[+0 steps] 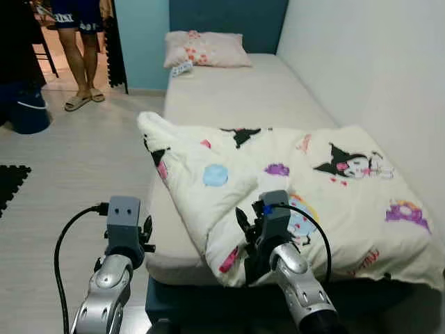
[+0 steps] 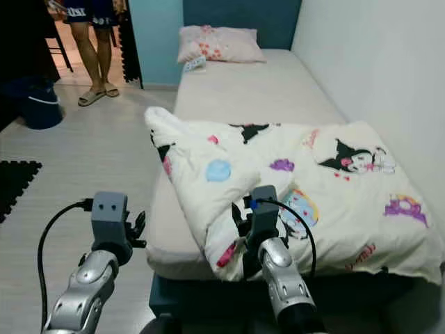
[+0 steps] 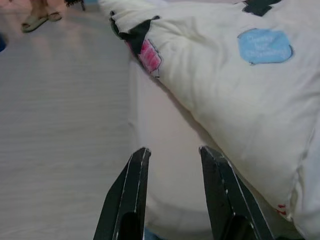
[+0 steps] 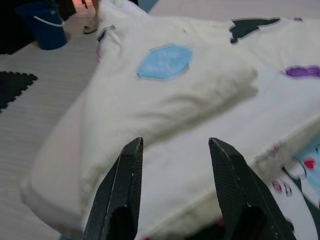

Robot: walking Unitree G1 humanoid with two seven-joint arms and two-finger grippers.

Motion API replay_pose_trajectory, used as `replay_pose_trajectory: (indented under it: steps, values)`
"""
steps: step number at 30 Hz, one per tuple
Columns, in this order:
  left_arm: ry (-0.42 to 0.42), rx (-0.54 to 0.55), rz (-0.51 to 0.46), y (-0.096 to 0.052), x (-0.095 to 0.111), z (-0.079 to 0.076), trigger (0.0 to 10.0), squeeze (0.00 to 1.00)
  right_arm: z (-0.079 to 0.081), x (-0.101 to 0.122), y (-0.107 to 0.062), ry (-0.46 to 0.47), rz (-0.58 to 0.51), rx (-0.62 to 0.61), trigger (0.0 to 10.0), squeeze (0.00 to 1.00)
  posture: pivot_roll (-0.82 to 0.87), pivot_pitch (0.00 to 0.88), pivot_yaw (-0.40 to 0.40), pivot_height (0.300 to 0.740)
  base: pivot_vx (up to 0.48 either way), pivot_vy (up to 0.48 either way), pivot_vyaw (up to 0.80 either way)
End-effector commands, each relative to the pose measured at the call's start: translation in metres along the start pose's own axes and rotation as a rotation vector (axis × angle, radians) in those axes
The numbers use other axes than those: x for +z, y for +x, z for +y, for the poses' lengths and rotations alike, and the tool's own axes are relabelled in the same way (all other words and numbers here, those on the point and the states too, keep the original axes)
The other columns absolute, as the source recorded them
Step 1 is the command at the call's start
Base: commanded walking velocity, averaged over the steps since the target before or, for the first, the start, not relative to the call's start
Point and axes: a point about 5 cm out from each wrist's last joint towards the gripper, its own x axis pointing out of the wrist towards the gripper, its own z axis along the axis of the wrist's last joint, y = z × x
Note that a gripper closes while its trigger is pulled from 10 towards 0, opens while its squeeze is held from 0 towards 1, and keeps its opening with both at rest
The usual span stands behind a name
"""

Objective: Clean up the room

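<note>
Rumpled cartoon-print blanket on bed

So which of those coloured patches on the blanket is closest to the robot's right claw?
The light blue patch, on the folded-over part of the blanket ahead of the right gripper; the purple one lies farther off.

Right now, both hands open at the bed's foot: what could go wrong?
1. The blanket lies bunched, folded on itself; the right hand may pinch several layers.
2. The left hand points at bare mattress and could miss the blanket edge.
3. A person stands near the doorway.
</note>
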Motion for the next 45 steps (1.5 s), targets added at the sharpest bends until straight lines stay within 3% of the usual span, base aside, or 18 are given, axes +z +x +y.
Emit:
replay_pose_trajectory:
  steps: [1,15,20,28,29,30,31,33,35,36,38,43,44,45]
  values:
    - [0.006,-0.001,0.014,0.0,-0.002,-0.001,10.0,0.0,-0.003,-0.002,-0.001,0.009,0.013,-0.011,10.0,0.0,0.06,0.062,-0.094,0.586,0.0,0.0,0.0]
    - [0.022,0.048,0.006,-0.002,-0.003,0.011,10.0,0.0,-0.003,0.001,0.005,0.003,0.01,-0.011,10.0,0.0,0.07,0.078,-0.101,0.586,0.0,0.0,0.0]
    - [0.027,0.064,-0.006,-0.002,-0.001,0.015,10.0,0.0,-0.005,0.008,0.014,0.008,0.003,-0.022,10.0,0.0,0.07,0.09,-0.104,0.577,0.0,0.0,0.0]
    - [0.034,0.059,-0.063,-0.007,0.008,0.03,10.0,0.0,-0.019,0.032,0.035,0.148,-0.064,-0.147,10.0,0.0,0.1,0.112,-0.11,0.577,0.0,0.0,0.0]
    - [0.04,0.055,-0.065,-0.008,0.009,0.032,10.0,0.0,-0.024,0.036,0.037,0.172,-0.075,-0.186,10.0,0.3,0.1,0.113,-0.111,0.577,0.0,0.0,0.0]
    - [0.04,0.055,-0.065,-0.008,0.009,0.032,10.0,0.0,-0.024,0.036,0.037,0.172,-0.075,-0.186,10.0,0.3,0.1,0.113,-0.111,0.577,0.0,0.0,0.0]
    - [0.049,0.054,-0.065,-0.009,0.009,0.034,10.0,0.0,-0.029,0.039,0.039,0.205,-0.08,-0.224,10.0,1.0,0.1,0.116,-0.11,0.577,0.0,0.0,0.0]
    - [0.049,0.054,-0.065,-0.009,0.009,0.034,10.0,0.0,-0.029,0.039,0.039,0.205,-0.08,-0.224,10.0,1.0,0.1,0.116,-0.11,0.577,0.0,0.0,0.0]
    - [0.053,0.04,-0.073,-0.011,0.011,0.036,10.0,0.0,-0.032,0.037,0.043,0.331,-0.043,-0.27,10.0,1.0,0.11,0.118,-0.106,0.577,0.0,0.0,0.0]
    - [0.053,0.04,-0.073,-0.011,0.011,0.036,10.0,0.0,-0.032,0.037,0.043,0.331,-0.043,-0.27,10.0,1.0,0.11,0.118,-0.106,0.577,0.0,0.0,0.0]
    - [0.013,-0.035,-0.118,-0.013,0.019,0.031,10.0,0.0,-0.025,0.03,0.047,0.483,0.019,-0.252,10.0,1.0,0.12,0.118,-0.105,0.577,0.0,0.0,0.0]
    - [-0.04,-0.175,-0.196,-0.02,0.031,0.023,10.0,0.0,-0.014,0.024,0.051,0.609,0.06,-0.21,10.0,1.0,0.12,0.118,-0.106,0.577,0.0,0.0,0.0]
    - [-0.045,-0.217,-0.211,-0.023,0.034,0.022,10.0,0.0,-0.01,0.022,0.052,0.675,0.07,-0.19,10.0,0.38,0.12,0.118,-0.105,0.577,0.0,0.0,0.0]
    - [-0.042,-0.255,-0.213,-0.027,0.034,0.022,10.0,0.0,-0.006,0.022,0.053,0.736,0.075,-0.17,10.0,0.04,0.12,0.118,-0.104,0.577,0.0,0.0,0.0]
